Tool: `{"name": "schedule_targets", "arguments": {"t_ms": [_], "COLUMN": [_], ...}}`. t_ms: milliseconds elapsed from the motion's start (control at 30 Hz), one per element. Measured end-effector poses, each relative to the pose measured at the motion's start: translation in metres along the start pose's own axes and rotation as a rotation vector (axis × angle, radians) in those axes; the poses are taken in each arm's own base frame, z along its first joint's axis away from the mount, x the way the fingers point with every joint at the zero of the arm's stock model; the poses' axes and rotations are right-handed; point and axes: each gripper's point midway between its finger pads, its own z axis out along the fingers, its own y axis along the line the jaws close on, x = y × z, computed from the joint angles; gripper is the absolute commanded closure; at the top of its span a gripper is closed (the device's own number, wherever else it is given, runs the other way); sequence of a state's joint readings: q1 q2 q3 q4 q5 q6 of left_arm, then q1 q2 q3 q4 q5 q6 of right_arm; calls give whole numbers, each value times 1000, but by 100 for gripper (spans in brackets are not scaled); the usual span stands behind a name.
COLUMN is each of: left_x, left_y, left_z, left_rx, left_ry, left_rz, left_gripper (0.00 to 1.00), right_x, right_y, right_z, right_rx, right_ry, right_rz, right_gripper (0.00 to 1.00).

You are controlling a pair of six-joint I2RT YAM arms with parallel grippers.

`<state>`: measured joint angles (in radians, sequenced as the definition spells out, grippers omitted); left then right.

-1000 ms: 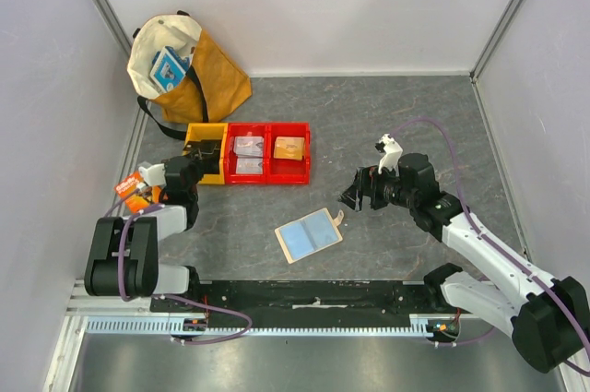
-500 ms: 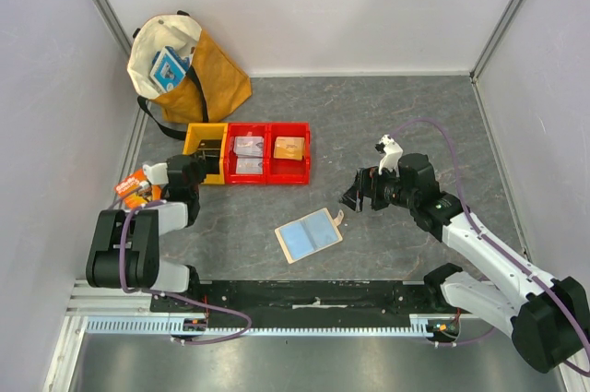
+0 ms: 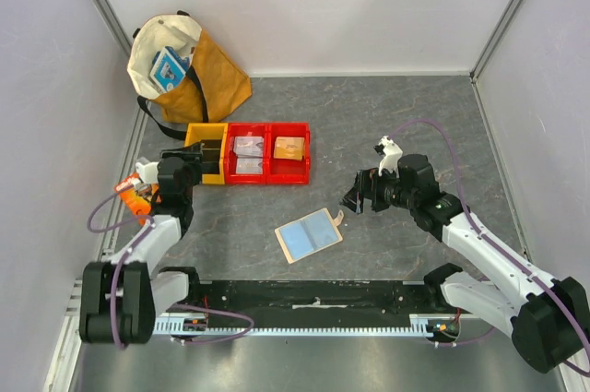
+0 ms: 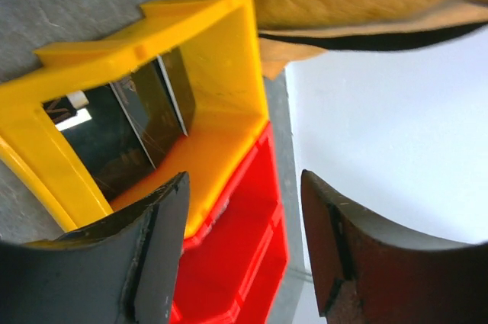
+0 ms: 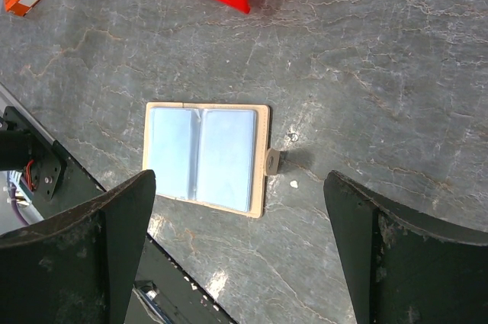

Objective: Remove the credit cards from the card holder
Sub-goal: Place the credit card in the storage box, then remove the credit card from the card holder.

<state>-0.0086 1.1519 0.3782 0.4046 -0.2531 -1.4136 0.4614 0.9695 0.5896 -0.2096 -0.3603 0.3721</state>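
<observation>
1. As the card holder (image 3: 309,235) lay spread open on the table (image 3: 396,124), sleeves up, the right gripper (image 3: 353,196) hovered at its 2 o'clock, jaws wide apart and empty.
2. The left gripper (image 3: 192,164), likewise parted and holding nothing, faced the yellow bin (image 3: 206,126) at the holder's 10 o'clock.
</observation>
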Motion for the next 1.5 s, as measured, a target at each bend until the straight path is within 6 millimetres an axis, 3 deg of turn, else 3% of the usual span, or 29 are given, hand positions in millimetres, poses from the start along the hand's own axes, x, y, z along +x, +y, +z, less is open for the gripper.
{"name": "schedule_targets", "arguments": {"t_ms": [233, 467, 567, 700, 867, 967, 1200, 1500], "left_x": [6, 21, 39, 79, 138, 162, 196, 212], "left_y": [-30, -71, -75, -57, -6, 19, 69, 121], "left_z": [-46, -100, -127, -165, -213, -227, -223, -217], "left_rx": [110, 261, 344, 410, 413, 374, 201, 3], "left_ry": [93, 263, 377, 583, 880, 995, 1116, 1191], "left_rz": [173, 460, 550, 612, 703, 761, 849, 905], "left_gripper": [13, 12, 16, 19, 21, 23, 39, 67], "right_x": [1, 5, 8, 23, 50, 61, 75, 86], "right_y": [0, 3, 8, 22, 49, 53, 38, 23], "right_z": [-2, -5, -5, 3, 21, 34, 58, 74], "right_rx": [6, -6, -30, -67, -112, -108, -40, 15], "right_ry": [3, 17, 32, 92, 195, 225, 263, 286], "right_rz": [1, 5, 3, -3, -37, -33, 6, 23], "right_gripper": [2, 5, 8, 11, 15, 18, 26, 39]}}
